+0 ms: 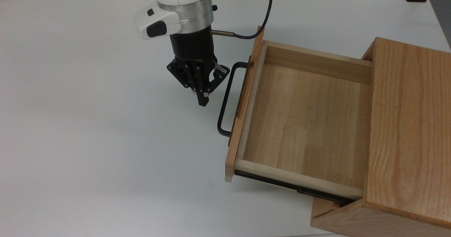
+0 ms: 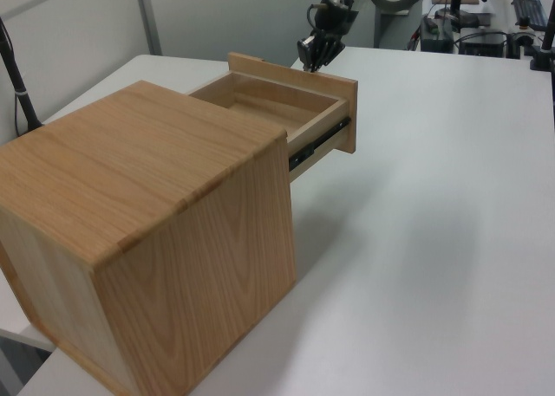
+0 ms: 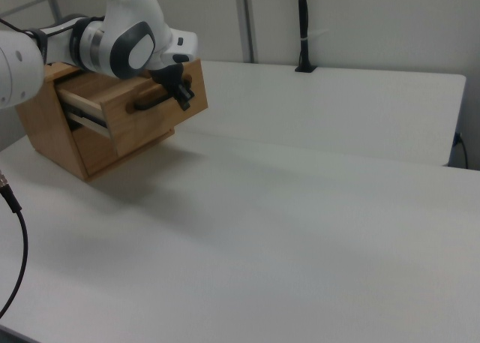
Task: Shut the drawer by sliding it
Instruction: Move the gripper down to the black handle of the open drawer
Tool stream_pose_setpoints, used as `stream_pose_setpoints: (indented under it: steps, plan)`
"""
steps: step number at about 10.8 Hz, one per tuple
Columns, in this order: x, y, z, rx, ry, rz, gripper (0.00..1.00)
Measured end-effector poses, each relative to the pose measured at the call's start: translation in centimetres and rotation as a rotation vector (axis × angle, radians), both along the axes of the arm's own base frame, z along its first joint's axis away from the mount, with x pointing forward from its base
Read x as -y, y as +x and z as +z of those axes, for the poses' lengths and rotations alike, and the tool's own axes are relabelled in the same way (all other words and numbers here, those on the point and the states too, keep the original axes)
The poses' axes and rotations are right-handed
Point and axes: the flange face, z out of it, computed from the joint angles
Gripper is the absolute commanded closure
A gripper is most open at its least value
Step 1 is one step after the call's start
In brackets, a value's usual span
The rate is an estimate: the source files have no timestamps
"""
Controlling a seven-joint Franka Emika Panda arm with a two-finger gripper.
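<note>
White table [image 1: 88, 141] bears open drawer [image 1: 306, 120]; closed tool [image 1: 203, 101] partly hides its handle [image 3: 148, 97]

drawer [image 1: 303, 124]: light unfinished-looking wood, matt, visible grain & plank seams on bottom panel
front panel [image 1: 245, 103]: same pale wood, flat, smooth, slightly warmer tone on top edge
handle [image 1: 225, 99]: thin black metal bar, smooth, slight sheen
side rail [image 1: 292, 187]: black metal, semi-gloss
cabinet [image 1: 408, 134]: oak-look wood, stronger grain than drawer, satin finish, darker/oranger tone
table [image 1: 88, 141]: white laminate-type top, smooth, matt w/ soft reflections
gripper [image 1: 202, 101]: black, matt, looks like hard plastic/metal links w/ small screws
arm shell [image 1: 176, 0]: glossy white plastic, brushed silver metal ring below, black cable smooth rubbery
</note>
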Motion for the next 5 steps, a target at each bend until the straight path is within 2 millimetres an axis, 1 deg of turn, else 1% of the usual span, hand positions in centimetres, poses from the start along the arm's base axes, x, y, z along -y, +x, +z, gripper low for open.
stream_pose_setpoints:
  steps: [2, 4, 5]
  plan:
    - [-1.0, 0.0, -0.3, -0.005, 0.007, 0.000, 1.00]
    - [-2.5, 0.1, -1.0, -0.021, 0.034, -0.021, 1.00]
    - [-3.2, 0.2, -1.0, -0.021, 0.051, -0.042, 1.00]
